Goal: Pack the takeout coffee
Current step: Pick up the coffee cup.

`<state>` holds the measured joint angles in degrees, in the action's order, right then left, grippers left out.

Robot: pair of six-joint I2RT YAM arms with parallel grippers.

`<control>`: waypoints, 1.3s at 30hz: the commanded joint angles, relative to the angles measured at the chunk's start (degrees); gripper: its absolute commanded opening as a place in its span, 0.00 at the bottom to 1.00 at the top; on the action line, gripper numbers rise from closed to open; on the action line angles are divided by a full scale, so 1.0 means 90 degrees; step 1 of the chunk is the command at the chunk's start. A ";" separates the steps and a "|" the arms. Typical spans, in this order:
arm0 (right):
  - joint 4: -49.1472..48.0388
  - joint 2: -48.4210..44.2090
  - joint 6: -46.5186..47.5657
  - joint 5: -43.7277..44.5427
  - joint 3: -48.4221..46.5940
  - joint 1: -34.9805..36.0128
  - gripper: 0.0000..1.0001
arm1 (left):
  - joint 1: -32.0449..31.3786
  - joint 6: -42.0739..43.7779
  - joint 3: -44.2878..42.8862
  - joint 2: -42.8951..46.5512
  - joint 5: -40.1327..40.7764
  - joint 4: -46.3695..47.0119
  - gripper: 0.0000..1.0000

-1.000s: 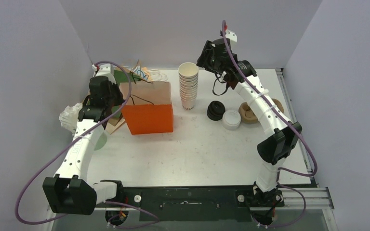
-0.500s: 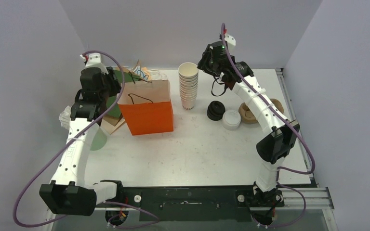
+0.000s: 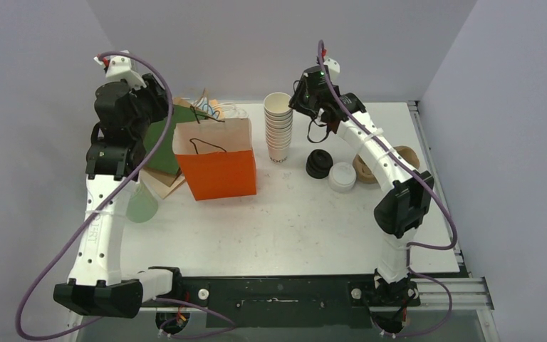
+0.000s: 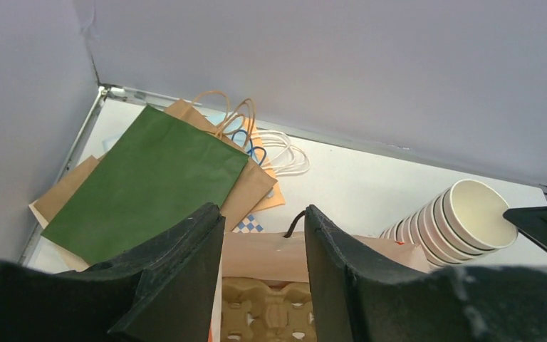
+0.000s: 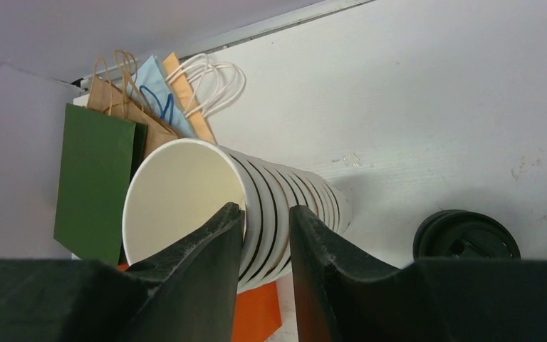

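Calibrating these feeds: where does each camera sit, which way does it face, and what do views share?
Top external: above and behind the bases, looking down on the table; left arm and right arm show.
Left wrist: above the orange bag, facing the back corner; left gripper shows.
Right wrist: above the cup stack, facing down; right gripper shows.
Shared: both wrist views hold the green bag and cup stack.

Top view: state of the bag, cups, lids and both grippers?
orange bag: upright, mouth open, cardboard tray inside
cup stack: upright, nested, no lids
black lids: loose, stacked, on no cup
white lids: loose, stacked, on no cup
flat bags: lying flat, piled
left gripper: open, empty
right gripper: open, empty, by the cup stack
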<state>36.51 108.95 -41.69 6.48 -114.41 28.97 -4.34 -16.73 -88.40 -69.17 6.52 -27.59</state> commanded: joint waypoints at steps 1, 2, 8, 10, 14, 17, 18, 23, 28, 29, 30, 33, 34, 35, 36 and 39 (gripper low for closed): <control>-0.0252 0.0026 -0.0039 -0.0100 -0.0056 0.0061 0.30 | 0.0026 -0.0123 -0.0100 -0.0066 -0.0299 0.0104 0.44; -0.0245 0.0039 -0.0047 -0.0114 -0.0059 0.0067 0.30 | 0.0027 -0.0118 -0.0075 -0.0060 -0.0299 0.0120 0.44; -0.0187 0.0054 0.0049 -0.0100 -0.0200 0.0079 0.19 | 0.0018 -0.0080 -0.0093 -0.0054 -0.0389 0.0134 0.43; -0.0138 0.0023 0.0084 -0.0086 -0.0252 0.0094 0.18 | 0.0000 -0.0070 -0.0138 -0.0075 -0.0434 0.0145 0.43; -0.0103 -0.0058 0.0172 -0.0007 -0.0278 0.0174 0.16 | -0.0051 -0.0050 -0.0282 -0.0186 -0.0523 0.0174 0.43; -0.0057 -0.0085 0.0275 0.0098 -0.0385 0.0248 0.11 | -0.0115 -0.0036 -0.0416 -0.0283 -0.0565 0.0201 0.43; -0.0034 -0.0086 0.0294 0.0129 -0.0430 0.0264 0.10 | -0.0143 -0.0031 -0.0460 -0.0318 -0.0584 0.0220 0.42; 0.0068 -0.0067 0.0343 0.0142 -0.0652 0.0285 0.01 | -0.0342 -0.0045 -0.0686 -0.0516 -0.0628 0.0324 0.42; 0.0147 -0.0077 0.0387 0.0234 -0.0832 0.0306 0.00 | -0.0771 -0.0038 -0.1034 -0.0824 -0.0602 0.0492 0.41; 0.0160 -0.0074 0.0394 0.0255 -0.0878 0.0301 0.00 | -0.0881 -0.0016 -0.1109 -0.0909 -0.0590 0.0526 0.41; 0.0170 -0.0076 0.0401 0.0249 -0.0912 0.0290 0.00 | -0.0987 -0.0009 -0.1195 -0.0997 -0.0581 0.0551 0.41; 0.0239 -0.0055 0.0416 0.0247 -0.1001 0.0297 0.00 | -0.1286 0.0018 -0.1474 -0.1290 -0.0660 0.0667 0.41; 0.0250 -0.0063 0.0401 0.0247 -0.1009 0.0297 0.00 | -0.1383 0.0003 -0.1559 -0.1392 -0.0717 0.0702 0.41; 0.0249 -0.0077 0.0411 0.0247 -0.1022 0.0286 0.00 | -0.1469 -0.0010 -0.1647 -0.1477 -0.0724 0.0750 0.40; 0.0256 -0.0096 0.0421 0.0254 -0.1061 0.0284 0.00 | -0.1543 -0.0020 -0.1729 -0.1567 -0.0849 0.0773 0.40; 0.0213 -0.0171 0.0496 0.0290 -0.1280 0.0284 0.00 | -0.1755 -0.0055 -0.1894 -0.1740 -0.0986 0.0869 0.39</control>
<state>40.03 109.73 -38.17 7.57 -121.78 31.51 -18.02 -17.34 -101.41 -83.33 0.14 -23.94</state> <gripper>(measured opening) 0.082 0.393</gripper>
